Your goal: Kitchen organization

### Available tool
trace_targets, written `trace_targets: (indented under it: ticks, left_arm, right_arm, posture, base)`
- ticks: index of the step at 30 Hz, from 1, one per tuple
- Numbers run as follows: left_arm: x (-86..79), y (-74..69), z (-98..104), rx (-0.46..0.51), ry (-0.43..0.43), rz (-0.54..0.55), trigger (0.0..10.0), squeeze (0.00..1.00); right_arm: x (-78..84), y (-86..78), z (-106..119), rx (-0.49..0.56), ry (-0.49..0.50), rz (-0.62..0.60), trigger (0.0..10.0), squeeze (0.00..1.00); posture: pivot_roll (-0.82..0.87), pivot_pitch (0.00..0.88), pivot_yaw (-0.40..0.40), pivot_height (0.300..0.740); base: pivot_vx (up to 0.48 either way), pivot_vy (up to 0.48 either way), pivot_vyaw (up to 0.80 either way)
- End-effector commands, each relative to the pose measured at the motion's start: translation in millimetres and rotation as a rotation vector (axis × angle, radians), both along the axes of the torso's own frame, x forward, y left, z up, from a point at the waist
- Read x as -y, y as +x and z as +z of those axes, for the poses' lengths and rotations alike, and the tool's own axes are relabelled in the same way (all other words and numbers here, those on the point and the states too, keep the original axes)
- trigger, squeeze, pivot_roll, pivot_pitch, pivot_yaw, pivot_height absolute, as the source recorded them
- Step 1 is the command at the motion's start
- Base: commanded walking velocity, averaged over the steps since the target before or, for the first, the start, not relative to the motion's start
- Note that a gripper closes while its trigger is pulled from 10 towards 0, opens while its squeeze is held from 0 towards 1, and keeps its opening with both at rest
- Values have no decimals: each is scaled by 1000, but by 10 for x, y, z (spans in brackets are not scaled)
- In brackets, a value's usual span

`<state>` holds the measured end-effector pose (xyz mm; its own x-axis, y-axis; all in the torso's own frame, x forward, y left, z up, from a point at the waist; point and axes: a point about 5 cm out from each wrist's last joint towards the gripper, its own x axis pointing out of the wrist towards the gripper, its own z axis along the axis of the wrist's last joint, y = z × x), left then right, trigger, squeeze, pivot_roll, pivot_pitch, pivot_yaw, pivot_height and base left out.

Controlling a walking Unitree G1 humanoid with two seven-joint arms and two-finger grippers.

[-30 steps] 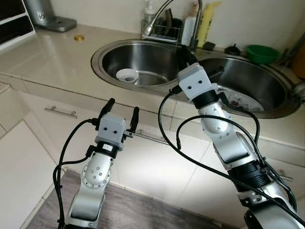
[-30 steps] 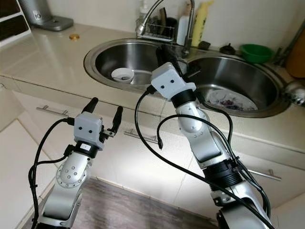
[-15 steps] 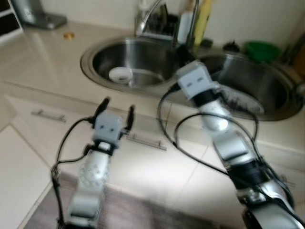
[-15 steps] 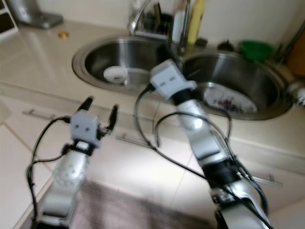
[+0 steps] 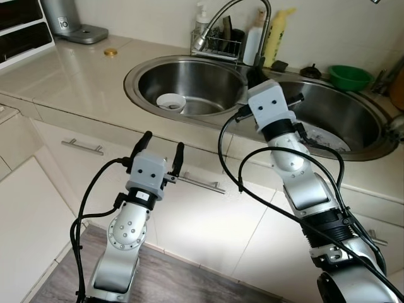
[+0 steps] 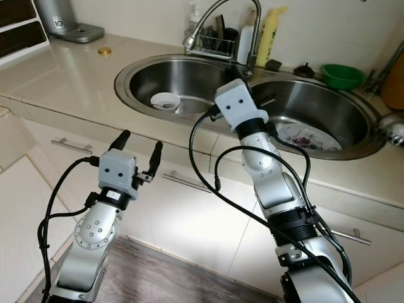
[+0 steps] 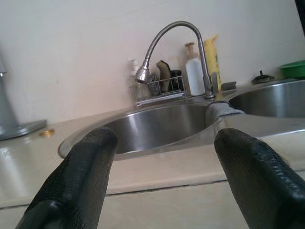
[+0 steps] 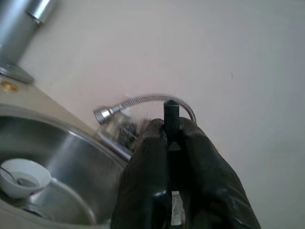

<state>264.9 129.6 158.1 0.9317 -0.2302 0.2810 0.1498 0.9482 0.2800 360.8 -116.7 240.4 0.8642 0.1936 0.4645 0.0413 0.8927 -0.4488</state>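
Clamping a thin black stick-like utensil (image 8: 171,119) in its pinched fingers, the right gripper (image 5: 255,71) sits over the divider of the double steel sink (image 5: 151,63) w/ the left gripper (image 5: 161,148) spread empty below the worktop (image 5: 76,76), so a slip could drop it onto the patterned plate (image 6: 303,136).

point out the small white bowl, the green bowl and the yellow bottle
small white bowl (image 5: 170,101), left eye view, on its rim inside the left basin
green bowl (image 6: 341,76), right eye view, on its near outer wall
yellow bottle (image 5: 276,41), left eye view, mid-body
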Motion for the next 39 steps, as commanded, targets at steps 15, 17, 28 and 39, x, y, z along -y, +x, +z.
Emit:
trace_targets:
  ticks: [15, 17, 28, 39]
  left_arm:
    - [11, -11, 23, 3, 0, -2, 10000, 0]
    - [13, -12, 20, 1, 0, -3, 10000, 0]
    - [14, -4, 17, -1, 1, -1, 10000, 0]
    - [3, -7, 6, -10, -1, 4, 10000, 0]
  right_arm:
    - [192, 267, -152, -126, 145, -106, 10000, 1000]
    - [200, 270, -157, -128, 140, -112, 10000, 1000]
    - [203, 255, -145, -107, 151, -99, 10000, 1000]
    - [252, 68, -116, -91, 184, -133, 10000, 0]
  posture:
    - [97, 0, -63, 740]
    - [93, 0, -62, 740]
    - [93, 0, -65, 740]
    - [85, 0, -65, 740]
  base:
    - [0, 0, 0]
    - [0, 0, 0]
    - [0, 0, 0]
    - [0, 0, 0]
